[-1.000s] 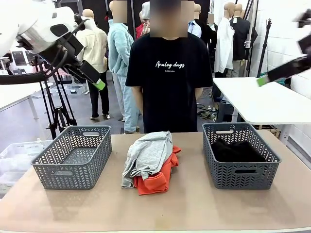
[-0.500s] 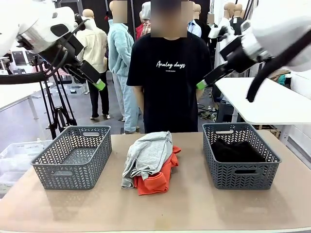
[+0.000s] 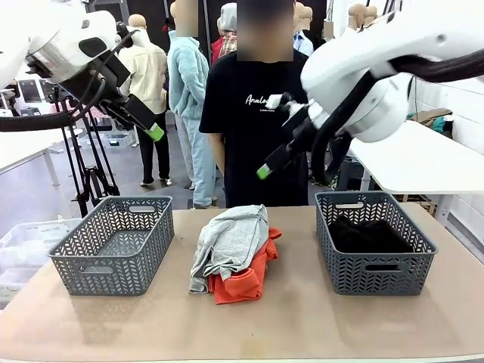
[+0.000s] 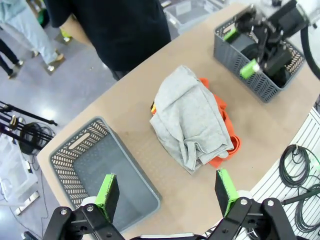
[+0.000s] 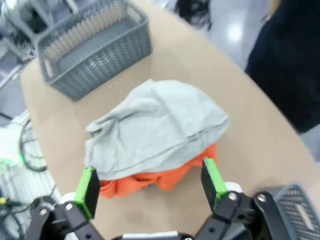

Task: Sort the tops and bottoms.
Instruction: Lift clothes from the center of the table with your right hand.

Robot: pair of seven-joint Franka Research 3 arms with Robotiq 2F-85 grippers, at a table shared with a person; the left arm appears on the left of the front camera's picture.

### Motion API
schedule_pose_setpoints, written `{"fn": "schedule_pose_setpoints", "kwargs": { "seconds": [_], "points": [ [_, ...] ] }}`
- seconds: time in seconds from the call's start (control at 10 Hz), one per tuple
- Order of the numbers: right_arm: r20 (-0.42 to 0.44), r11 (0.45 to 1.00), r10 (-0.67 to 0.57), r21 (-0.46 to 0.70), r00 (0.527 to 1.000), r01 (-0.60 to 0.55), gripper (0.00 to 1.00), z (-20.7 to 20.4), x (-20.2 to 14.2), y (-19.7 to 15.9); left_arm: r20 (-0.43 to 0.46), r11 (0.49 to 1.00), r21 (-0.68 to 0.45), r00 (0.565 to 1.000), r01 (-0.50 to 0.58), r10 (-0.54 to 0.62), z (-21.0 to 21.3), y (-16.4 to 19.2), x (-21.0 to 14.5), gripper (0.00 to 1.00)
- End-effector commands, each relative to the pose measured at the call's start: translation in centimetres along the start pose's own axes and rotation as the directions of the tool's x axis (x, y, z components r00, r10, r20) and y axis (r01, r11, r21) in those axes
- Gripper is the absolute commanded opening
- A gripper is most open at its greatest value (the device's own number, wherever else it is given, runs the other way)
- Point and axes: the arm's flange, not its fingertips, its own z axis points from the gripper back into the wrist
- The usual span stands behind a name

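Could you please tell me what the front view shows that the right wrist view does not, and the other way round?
Front view: the black bottoms lying in the right basket, and the left gripper raised at the left. Right wrist view: the right gripper open, looking down on the table between its fingers. Both: the light grey top draped over the orange T-shirt, and the left basket.

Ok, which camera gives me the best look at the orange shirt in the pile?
The front view: the orange T-shirt shows sharpest there, sticking out beneath the light grey top. The left wrist view shows a narrow strip along the grey edge; the right wrist view shows a blurred strip.
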Motion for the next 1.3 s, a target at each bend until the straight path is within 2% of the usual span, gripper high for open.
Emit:
{"fn": "schedule_pose_setpoints", "kwargs": {
  "seconds": [0.0,0.1,0.2,0.3,0.4,0.5,0.9,1.1,1.2],
  "points": [
    [-0.030,0.997,-0.030,0.070,0.999,0.032,1.00,1.0,-1.1,-0.4,-0.007,1.000,0.001,1.000,0.003,-0.003,0.2,0.0,0.0,1.00],
    [-0.034,0.994,-0.028,0.100,0.999,0.031,1.00,2.8,-1.9,-0.5,-0.007,1.000,0.001,1.000,0.003,-0.003,0.2,0.0,0.0,1.00],
    [-0.033,0.999,-0.007,0.034,0.999,0.009,1.00,-0.7,-0.6,0.1,-0.007,1.000,0.001,1.000,0.003,-0.003,0.2,0.0,0.0,1.00],
    [-0.033,0.999,-0.007,0.034,0.999,0.009,1.00,-0.7,-0.6,0.1,-0.007,1.000,0.001,1.000,0.003,-0.003,0.2,0.0,0.0,1.00],
    [-0.052,0.998,-0.018,0.060,0.998,0.021,1.00,0.6,-1.1,-0.3,-0.007,1.000,0.001,1.000,0.003,-0.003,0.2,0.0,0.0,1.00],
    [-0.100,0.997,-0.073,0.006,0.992,0.074,1.00,2.7,-2.4,-0.4,-0.007,1.000,0.001,1.000,0.003,-0.003,0.2,0.0,0.0,1.00],
    [-0.256,0.993,-0.077,-0.107,0.964,0.051,1.00,-5.6,1.9,-3.5,-0.007,1.000,0.001,1.000,0.003,-0.003,0.2,0.0,0.0,1.00],
    [-0.281,0.991,-0.080,-0.126,0.956,0.046,1.00,-9.5,3.2,-4.9,-0.007,1.000,0.001,1.000,0.003,-0.003,0.2,0.0,0.0,1.00],
    [-0.262,0.987,-0.073,-0.156,0.962,0.032,1.00,-11.0,3.7,-5.4,-0.007,1.000,0.001,1.000,0.003,-0.003,0.2,0.0,0.0,1.00]
  ]
}}
